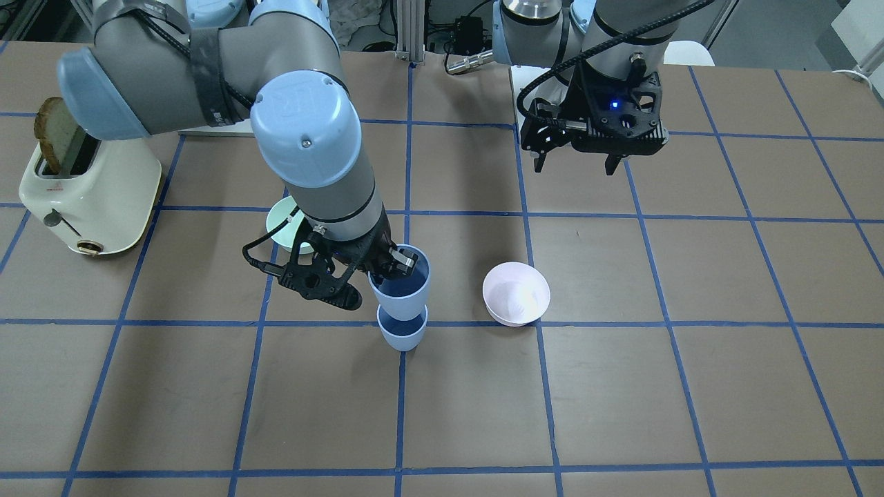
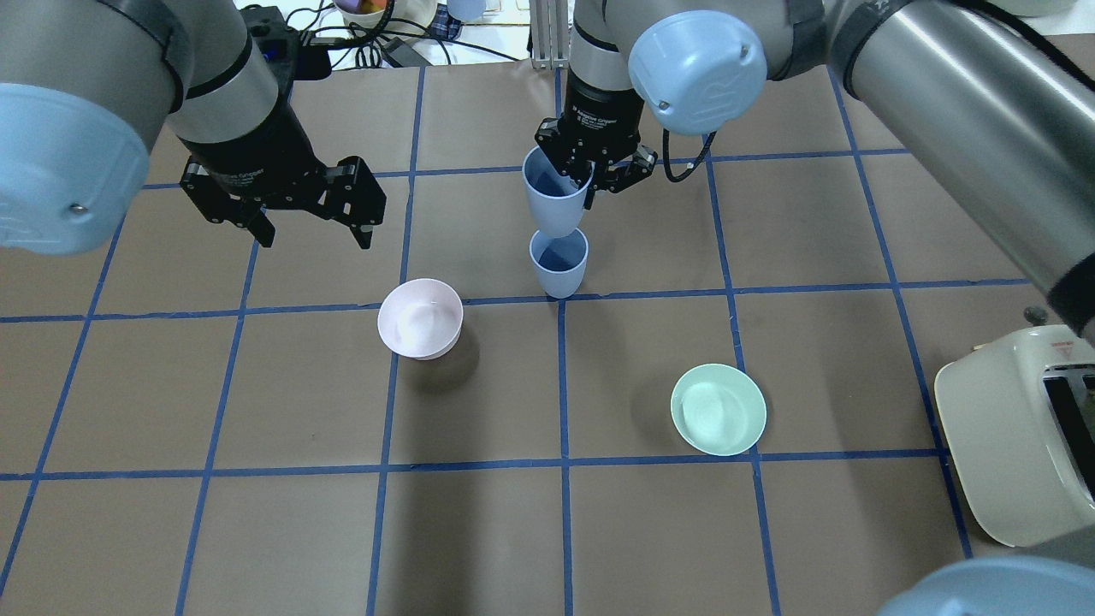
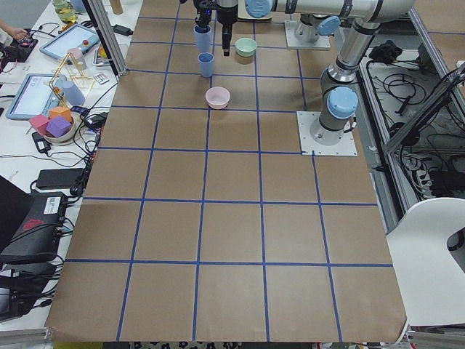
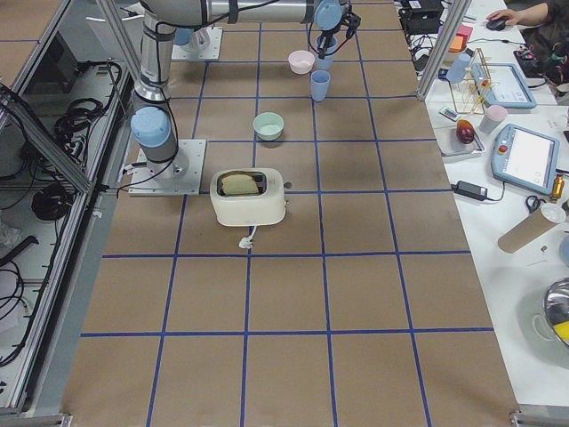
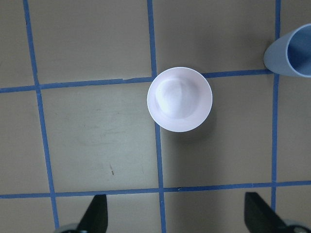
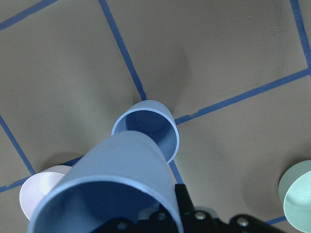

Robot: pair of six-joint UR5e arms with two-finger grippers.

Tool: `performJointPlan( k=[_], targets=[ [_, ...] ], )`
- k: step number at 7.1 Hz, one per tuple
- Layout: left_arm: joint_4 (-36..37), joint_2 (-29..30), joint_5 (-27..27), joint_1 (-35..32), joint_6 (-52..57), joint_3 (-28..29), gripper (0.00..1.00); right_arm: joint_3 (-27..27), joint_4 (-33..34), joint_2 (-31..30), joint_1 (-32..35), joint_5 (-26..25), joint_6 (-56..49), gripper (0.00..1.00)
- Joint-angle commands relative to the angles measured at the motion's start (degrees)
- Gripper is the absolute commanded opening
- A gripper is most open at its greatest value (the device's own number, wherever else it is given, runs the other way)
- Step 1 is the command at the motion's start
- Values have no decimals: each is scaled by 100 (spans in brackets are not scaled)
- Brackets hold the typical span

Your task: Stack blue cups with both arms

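One blue cup (image 2: 559,263) stands upright on the table near a grid-line crossing. My right gripper (image 2: 571,178) is shut on the rim of the second blue cup (image 2: 554,204), one finger inside and one outside, and holds it tilted just above the standing cup. The front view shows the held cup (image 1: 400,281) right over the standing cup (image 1: 402,333); the right wrist view shows the held cup (image 6: 112,194) near the lens and the standing cup (image 6: 146,128) below. My left gripper (image 2: 315,231) is open and empty, high above the table to the left, over the pink bowl.
A pale pink bowl (image 2: 420,318) sits left of the cups and under the left wrist camera (image 5: 180,99). A mint-green bowl (image 2: 718,409) sits nearer the robot on the right. A cream toaster (image 1: 90,193) with toast stands to the right of the bowls.
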State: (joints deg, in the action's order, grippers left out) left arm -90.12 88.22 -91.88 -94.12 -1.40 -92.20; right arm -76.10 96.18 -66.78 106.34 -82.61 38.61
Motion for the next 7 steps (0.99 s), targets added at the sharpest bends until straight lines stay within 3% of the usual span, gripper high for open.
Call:
performJointPlan(
  k=[1, 7],
  targets=[
    [3, 2, 4, 8, -1, 9, 100, -19, 24, 121, 27, -18, 59, 0],
    [3, -7, -5, 8, -18, 35, 100, -63, 15, 262, 27, -97, 59, 0]
  ],
)
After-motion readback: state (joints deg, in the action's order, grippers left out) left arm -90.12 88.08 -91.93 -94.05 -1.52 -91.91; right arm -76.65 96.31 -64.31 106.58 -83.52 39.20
